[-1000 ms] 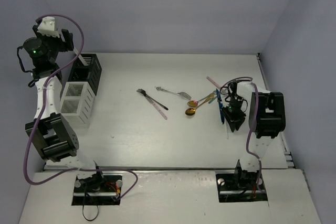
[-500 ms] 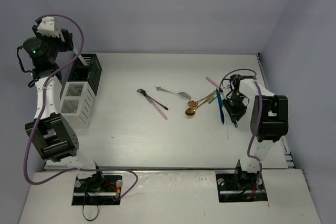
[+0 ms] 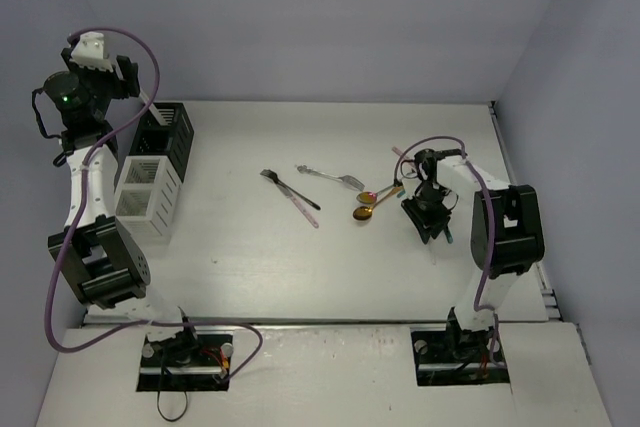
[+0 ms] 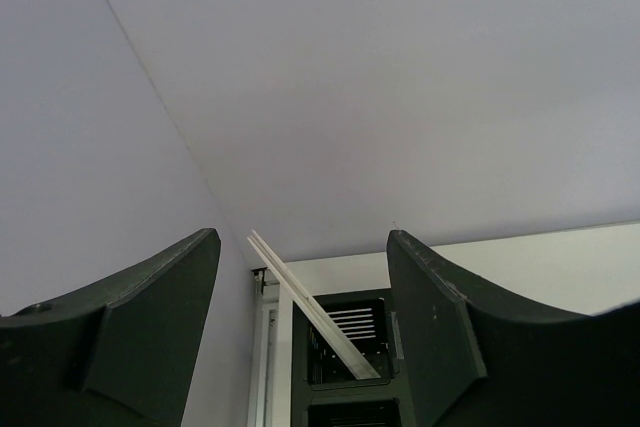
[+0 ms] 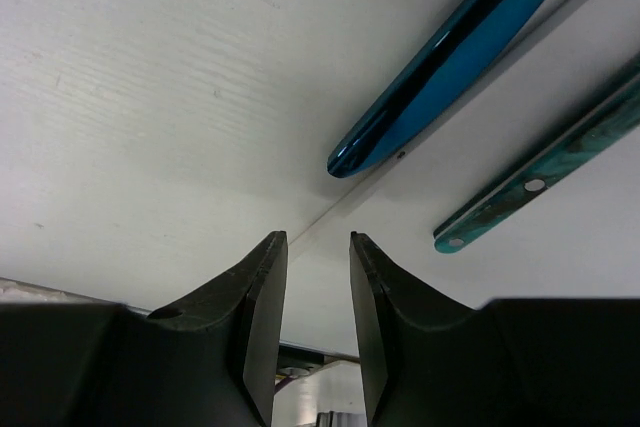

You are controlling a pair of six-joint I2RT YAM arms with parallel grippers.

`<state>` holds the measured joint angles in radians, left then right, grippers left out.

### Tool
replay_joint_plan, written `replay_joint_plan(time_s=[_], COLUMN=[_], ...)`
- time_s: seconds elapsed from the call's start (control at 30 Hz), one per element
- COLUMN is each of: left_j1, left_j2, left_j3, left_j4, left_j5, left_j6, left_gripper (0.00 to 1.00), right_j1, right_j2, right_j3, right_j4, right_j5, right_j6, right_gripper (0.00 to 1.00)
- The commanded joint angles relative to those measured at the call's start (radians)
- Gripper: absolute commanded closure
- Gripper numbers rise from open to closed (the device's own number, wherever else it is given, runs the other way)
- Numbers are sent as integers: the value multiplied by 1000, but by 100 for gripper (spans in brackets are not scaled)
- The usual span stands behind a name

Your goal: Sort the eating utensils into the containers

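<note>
My left gripper (image 3: 126,79) is raised above the black caddy (image 3: 165,135), open and empty. In the left wrist view its jaws (image 4: 303,235) stand wide apart over the black caddy (image 4: 354,389), which holds thin pale sticks (image 4: 320,317). The white caddy (image 3: 148,192) stands in front of it. My right gripper (image 3: 428,217) is low over the table among utensils. In the right wrist view its jaws (image 5: 316,237) are slightly apart and empty. A thin pale stick (image 5: 340,209) runs between them, under a blue handle (image 5: 450,57). A teal handle (image 5: 540,182) lies beside it.
A fork and a pink-handled piece (image 3: 292,193) lie crossed mid-table. A silver fork (image 3: 330,176), two gold spoons (image 3: 366,205) and a pink stick (image 3: 404,156) lie left of and behind the right gripper. The table's right edge is close to the right arm.
</note>
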<state>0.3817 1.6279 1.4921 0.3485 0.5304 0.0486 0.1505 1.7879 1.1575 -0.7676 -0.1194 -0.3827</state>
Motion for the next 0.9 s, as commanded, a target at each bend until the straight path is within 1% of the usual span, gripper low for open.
replay_joint_plan(time_s=[0.0, 0.4, 0.63, 0.73, 0.87], left_j1=[7, 6, 9, 11, 14], left_j2=[-42, -26, -26, -23, -22], left_j3=[31, 34, 39, 41, 44], left_j4=[76, 78, 86, 86, 86], left_j5=[8, 3, 3, 3, 2], left_j6=[16, 13, 14, 14, 11], left_gripper=[36, 36, 36, 36, 36], right_j1=[-6, -16, -60, -79, -81], right_j2=[19, 85, 136, 151, 148], right_j3=[11, 22, 46, 46, 42], right_j4=[-33, -2, 21, 33, 40], right_j5=[28, 65, 45, 45, 31], right_j6=[34, 64, 67, 61, 52], right_gripper=[70, 70, 73, 78, 92])
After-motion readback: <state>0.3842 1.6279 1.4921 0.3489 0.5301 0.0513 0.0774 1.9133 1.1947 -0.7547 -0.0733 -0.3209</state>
